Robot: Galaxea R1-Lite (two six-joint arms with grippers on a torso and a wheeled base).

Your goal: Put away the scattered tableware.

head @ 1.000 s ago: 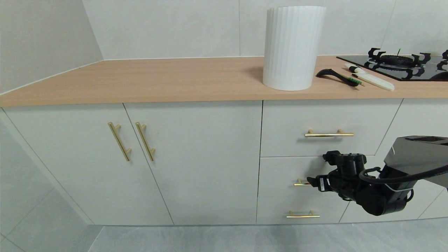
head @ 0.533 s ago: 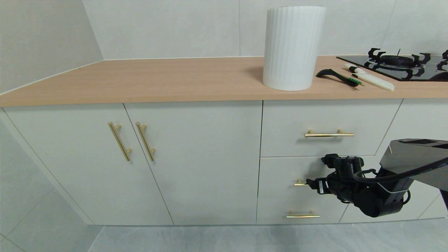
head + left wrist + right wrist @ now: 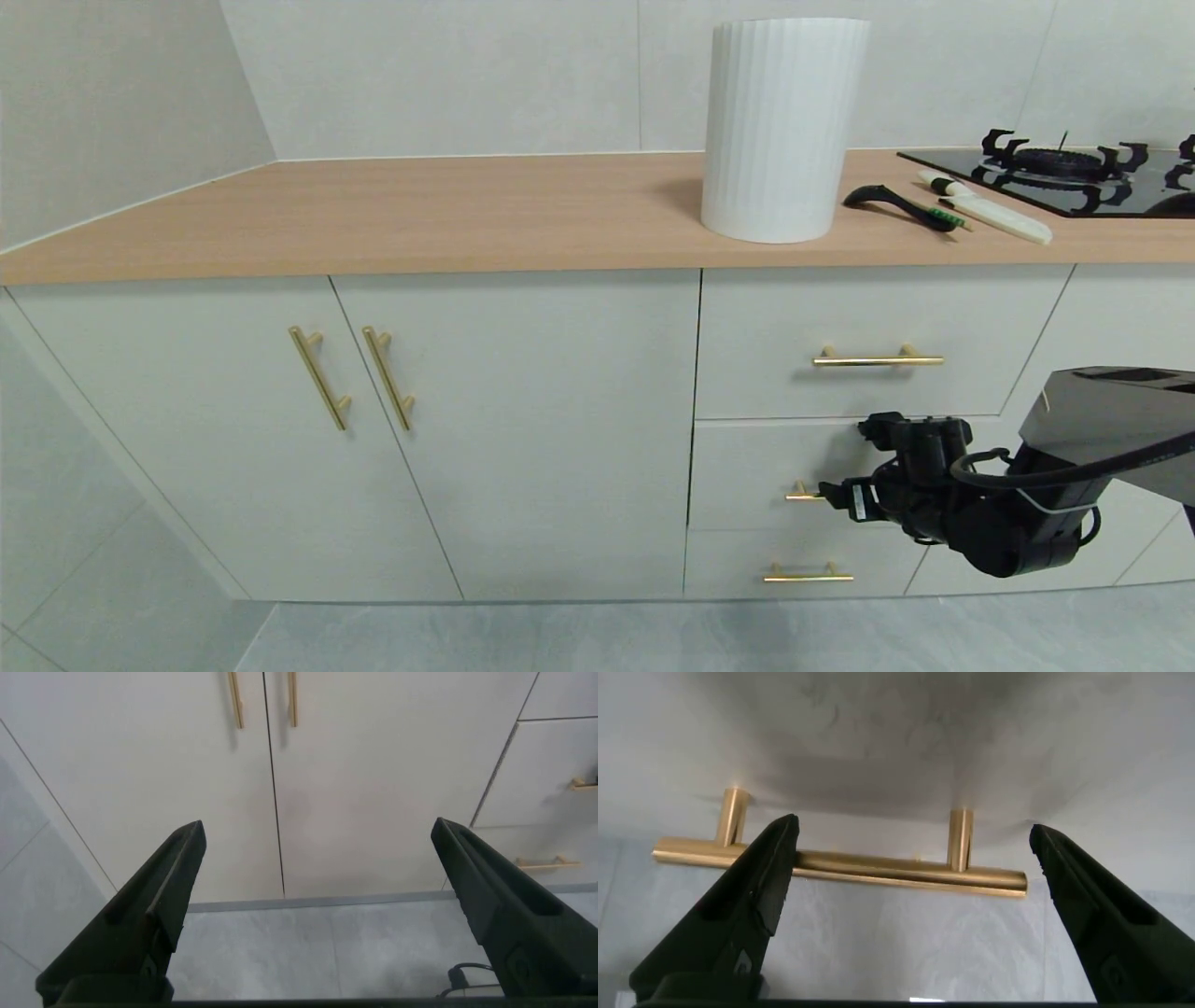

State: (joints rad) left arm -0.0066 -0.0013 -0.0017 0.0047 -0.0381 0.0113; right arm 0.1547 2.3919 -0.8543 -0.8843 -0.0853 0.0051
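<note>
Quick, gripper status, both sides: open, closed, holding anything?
Left gripper: jaws open, holding nothing.
Right gripper: jaws open, empty, right at the middle drawer handle but not closed on it.

walls (image 3: 420, 75): pale grey tile | floor (image 3: 560, 639): grey tile | cabinets (image 3: 523, 420): pale, brass handles (image 3: 878, 358) | countertop (image 3: 420, 205): wood

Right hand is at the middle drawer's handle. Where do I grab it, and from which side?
Grip the middle drawer handle on the bare stretch between its two posts, coming straight from the front: it stands off the drawer face, leaving room behind. The open right hand has its fingers spread along the handle's length, so probably roll it to close above and below.
</note>
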